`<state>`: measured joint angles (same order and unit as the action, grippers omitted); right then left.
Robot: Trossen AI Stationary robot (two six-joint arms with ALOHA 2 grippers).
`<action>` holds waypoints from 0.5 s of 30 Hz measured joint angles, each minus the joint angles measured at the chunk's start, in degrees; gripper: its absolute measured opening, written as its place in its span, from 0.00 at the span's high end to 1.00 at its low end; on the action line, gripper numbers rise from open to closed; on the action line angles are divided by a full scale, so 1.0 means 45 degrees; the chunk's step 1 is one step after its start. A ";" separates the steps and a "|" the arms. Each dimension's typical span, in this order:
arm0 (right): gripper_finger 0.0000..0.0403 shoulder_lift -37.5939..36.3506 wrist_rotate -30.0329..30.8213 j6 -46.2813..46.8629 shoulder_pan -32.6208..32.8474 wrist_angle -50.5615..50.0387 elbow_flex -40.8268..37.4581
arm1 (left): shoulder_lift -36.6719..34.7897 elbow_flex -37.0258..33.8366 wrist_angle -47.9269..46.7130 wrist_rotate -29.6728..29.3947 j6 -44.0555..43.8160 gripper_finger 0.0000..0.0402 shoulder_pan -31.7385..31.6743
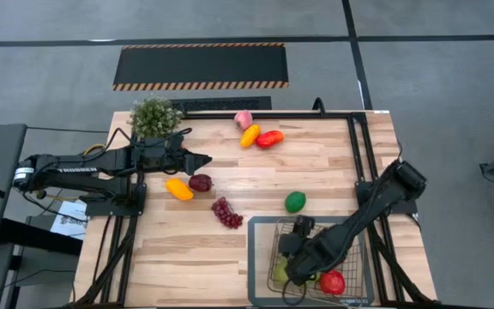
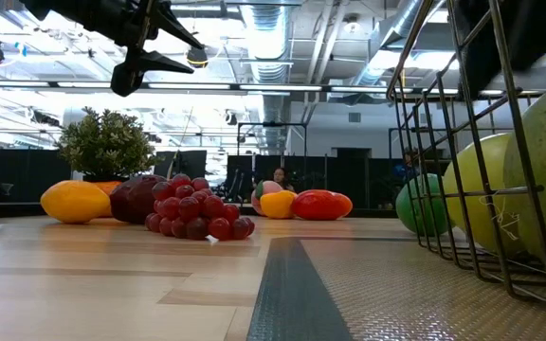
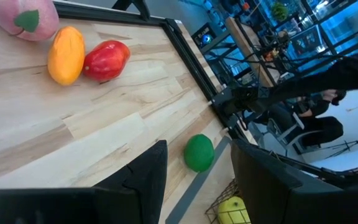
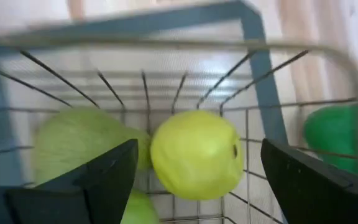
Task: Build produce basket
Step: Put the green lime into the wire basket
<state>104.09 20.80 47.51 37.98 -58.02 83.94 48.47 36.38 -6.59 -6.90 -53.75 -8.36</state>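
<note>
With our right gripper gaping empty-jawed over the yellow-green plastic apple in the dark wire-mesh basket, and our left gripper, jaws part open and empty, we judged the job barely half done, seven pieces left on the wooden worktop.

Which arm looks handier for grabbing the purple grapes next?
Probably the left. Its gripper hangs empty, jaws apart, near the grapes; the right gripper is open down in the basket.

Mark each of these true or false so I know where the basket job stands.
1. The right end effector hangs open over the basket. True.
2. The green lime lies inside the basket. False: it sits on the table just outside.
3. The grapes are still on the table. True.
4. The left end effector holds a pepper. False: its fingers are apart with nothing between.
</note>
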 joint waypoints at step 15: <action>0.13 -0.4787 0.3147 -0.0273 -0.3215 -0.0355 0.0019 | 0.0000 0.0000 0.0063 0.0312 -0.0249 0.59 -0.0004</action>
<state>82.54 34.96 46.28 23.51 -59.62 84.03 48.47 36.38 -6.31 -5.49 -54.87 -8.38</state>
